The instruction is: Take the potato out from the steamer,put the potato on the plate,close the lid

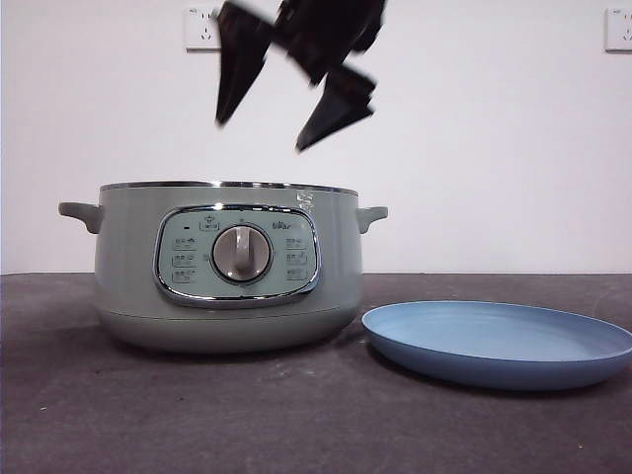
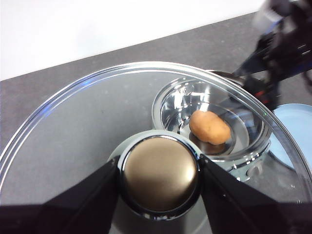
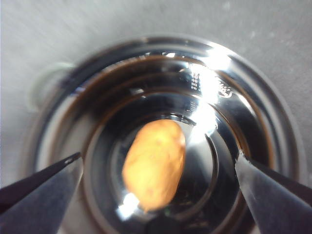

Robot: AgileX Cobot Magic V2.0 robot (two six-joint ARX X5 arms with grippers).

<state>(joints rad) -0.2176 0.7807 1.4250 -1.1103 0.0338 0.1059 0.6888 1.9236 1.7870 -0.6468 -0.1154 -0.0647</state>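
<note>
One potato [image 3: 154, 164] inside the steamer [image 1: 227, 267], right gripper [image 1: 267, 123] spread above.

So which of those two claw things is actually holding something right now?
The left tool: it is clamped on the knob of the glass lid, held up off the steamer. The right tool hangs open and empty above the potato in the pot.
</note>
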